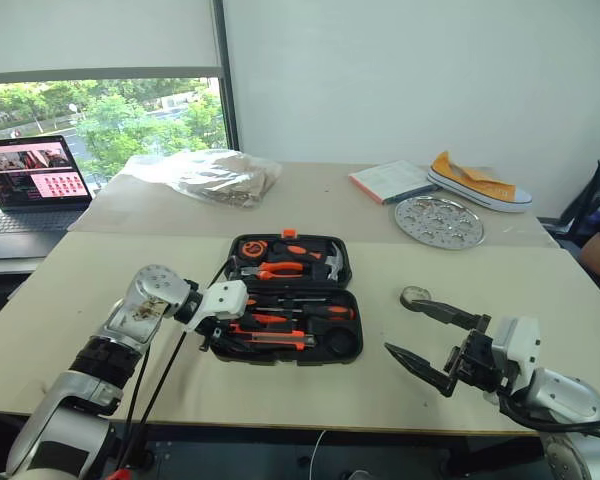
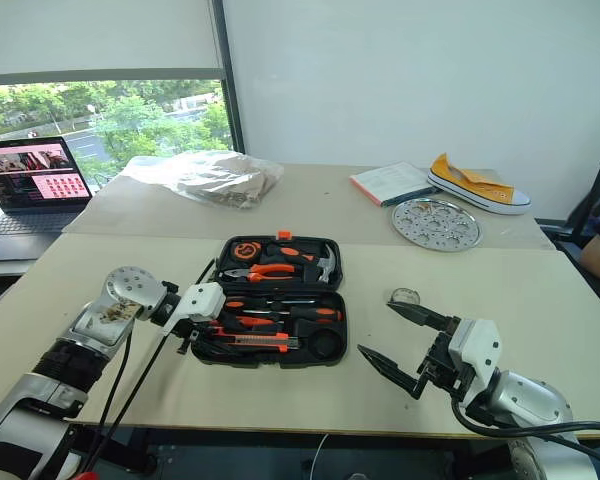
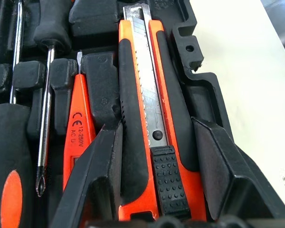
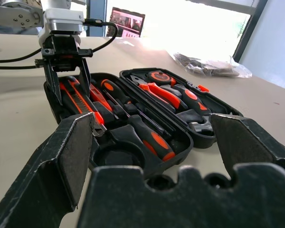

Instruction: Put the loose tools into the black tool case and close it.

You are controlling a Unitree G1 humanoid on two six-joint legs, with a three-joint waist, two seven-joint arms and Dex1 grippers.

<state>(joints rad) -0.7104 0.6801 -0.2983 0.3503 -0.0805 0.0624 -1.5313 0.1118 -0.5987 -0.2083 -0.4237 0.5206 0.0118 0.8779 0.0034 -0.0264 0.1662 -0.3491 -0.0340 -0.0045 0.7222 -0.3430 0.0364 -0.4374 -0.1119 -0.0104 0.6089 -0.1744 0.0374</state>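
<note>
The black tool case [image 1: 348, 272] lies open on the middle of the table, orange latch [image 1: 289, 233] at its far edge. My left gripper [image 1: 218, 336] points down into the left end of the near half. It is shut on the black-orange utility knife [image 3: 149, 109], which lies in its slot between the fingers [image 3: 102, 166]. Screwdrivers [image 1: 302, 312] rest in the slots beside it, among them an orange tester [image 3: 78, 128]. My right gripper [image 1: 400, 325] hovers open and empty over the table, right of the case. A small ring-shaped tape roll [image 1: 414, 295] lies just past its far fingertip.
Orange-handled pliers [image 1: 280, 268] and a small hammer [image 1: 332, 262] sit in the case's far half. On the far table are a laptop [image 1: 30, 185], a crumpled plastic bag [image 1: 210, 175], a booklet [image 1: 390, 180], a perforated metal plate [image 1: 439, 220] and an orange shoe [image 1: 477, 182].
</note>
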